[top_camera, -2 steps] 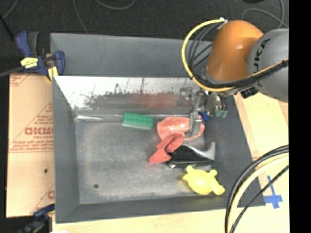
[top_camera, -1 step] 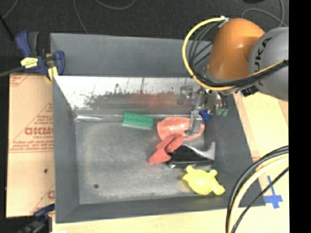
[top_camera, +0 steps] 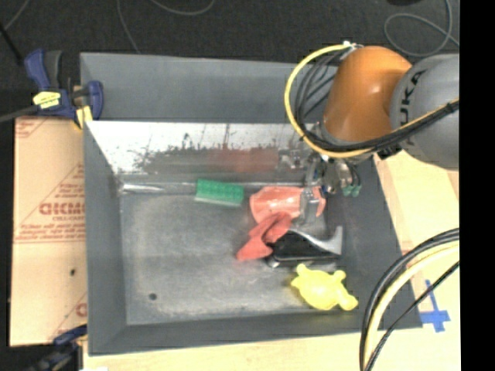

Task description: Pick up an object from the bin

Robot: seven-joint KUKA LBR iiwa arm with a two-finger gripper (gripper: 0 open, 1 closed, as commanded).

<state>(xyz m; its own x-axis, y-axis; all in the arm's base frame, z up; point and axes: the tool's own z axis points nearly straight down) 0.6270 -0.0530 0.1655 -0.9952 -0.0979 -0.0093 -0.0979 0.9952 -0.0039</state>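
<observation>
Down at two o'clock in the bin [top_camera: 104, 230], by a crumpled red thing [top_camera: 272, 203]; jaws spread or pinching, cannot tell. Crowded at six by black piece [top_camera: 298, 247], yellow toy [top_camera: 321, 290]; green block [top_camera: 217, 192] at nine.

The orange cover [top_camera: 363, 91] on the wrist hides the far right corner of the bin [top_camera: 104, 230] and most of the gripper [top_camera: 313, 199] beneath it. The red crumpled thing [top_camera: 267, 215] lies over the left part of the black object [top_camera: 305, 247], whose kind cannot be told. The pale streak [top_camera: 155, 185] left of the green block [top_camera: 218, 192] is too faint to identify.
</observation>
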